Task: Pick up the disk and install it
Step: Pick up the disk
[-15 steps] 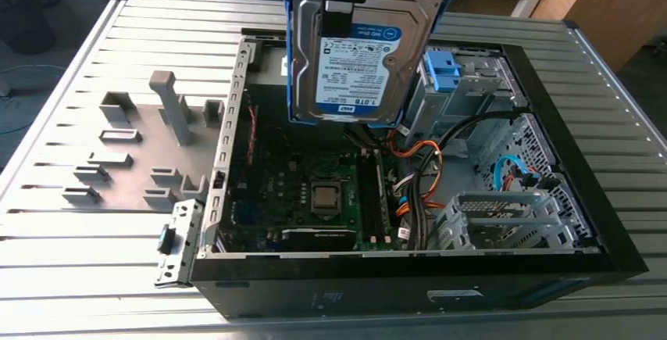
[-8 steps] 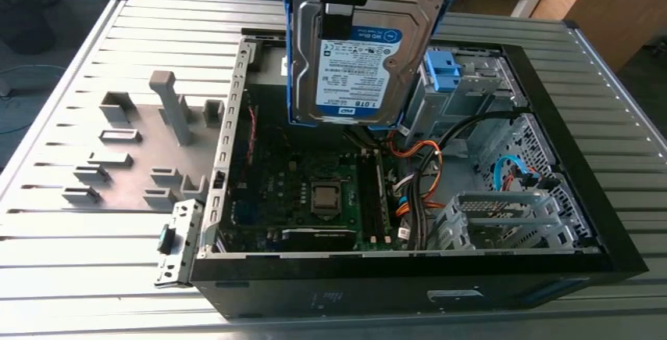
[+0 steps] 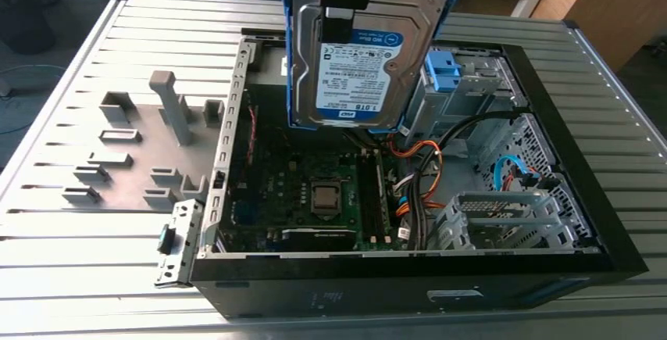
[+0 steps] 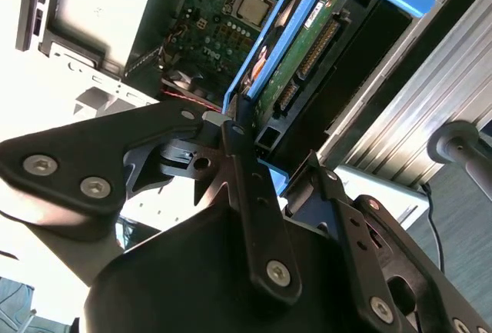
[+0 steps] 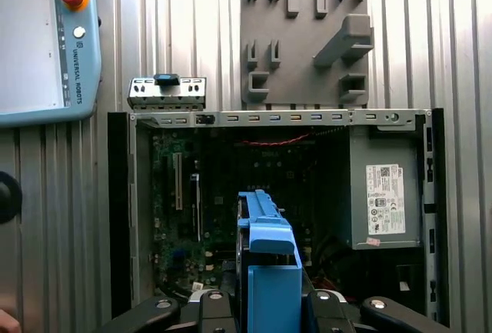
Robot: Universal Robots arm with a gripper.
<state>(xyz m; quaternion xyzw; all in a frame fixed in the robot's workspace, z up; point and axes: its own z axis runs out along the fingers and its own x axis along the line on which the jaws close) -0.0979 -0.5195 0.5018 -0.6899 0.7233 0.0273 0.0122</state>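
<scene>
Exterior view: disk [image 3: 360, 59], silver with white-and-blue label and blue side rails, hanging upright above the open computer case [image 3: 615, 254], probably for lowering edge-first into a bay. Second wrist view: gripper [image 4: 237, 129] pinched on the disk's upper edge. First wrist view: blue rail edge-on over the motherboard [image 5: 177, 194].

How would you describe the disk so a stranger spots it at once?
Start at the open computer case on the slatted table. Above it, the gripper holds the disk upright. It alone is silver with a white-and-blue label and blue side rails.
</scene>
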